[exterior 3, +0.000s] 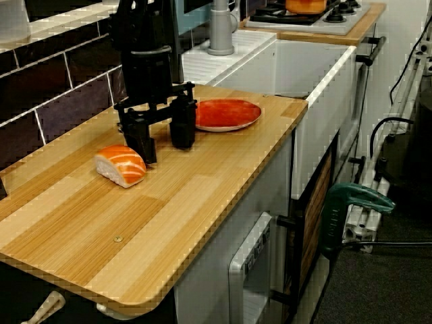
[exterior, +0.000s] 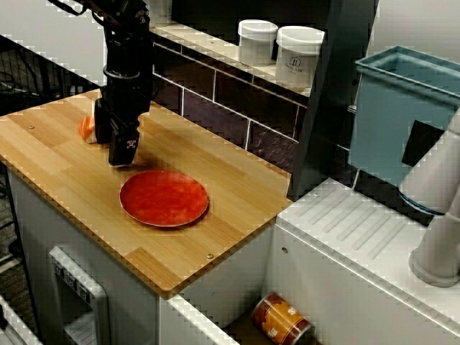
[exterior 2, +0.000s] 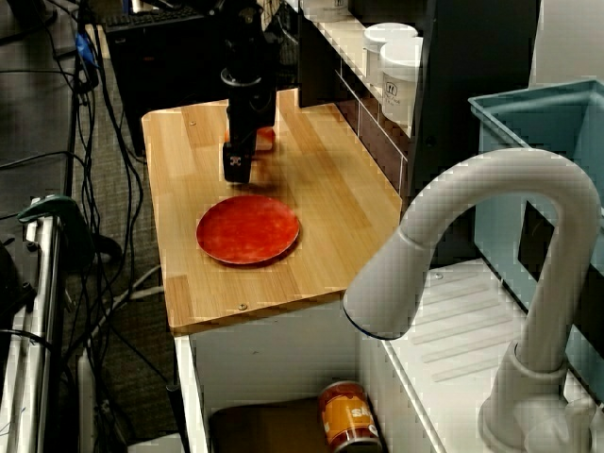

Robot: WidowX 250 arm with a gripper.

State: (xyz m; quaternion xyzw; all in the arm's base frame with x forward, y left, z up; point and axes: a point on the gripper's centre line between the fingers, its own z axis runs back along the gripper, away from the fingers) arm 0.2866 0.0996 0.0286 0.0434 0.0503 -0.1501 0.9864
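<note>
1. Low view along the counter: the gripper (exterior 3: 165, 150) stands upright with its two black fingers spread wide. Nothing is between them, and their tips are down close to the wooden counter (exterior 3: 202, 202).
2. The salmon sushi (exterior 3: 121, 165) lies on the wood just outside the jaws, beside the finger farther from the red plate (exterior 3: 226, 113). Whether that finger touches it cannot be told.
3. The sushi's long axis seems to run crosswise of the counter, from the tiled-wall side toward the front edge. The gap between the fingers points lengthwise, toward the plate.
4. In the view from the front, the gripper (exterior: 122, 154) hides most of the sushi (exterior: 87, 128), which peeks out behind it on the side away from the plate (exterior: 164, 198).
5. The view over the faucet agrees: the gripper (exterior 2: 236, 170) is between the sushi (exterior 2: 266, 138) and the plate (exterior 2: 248, 229), apart from the plate.
</note>
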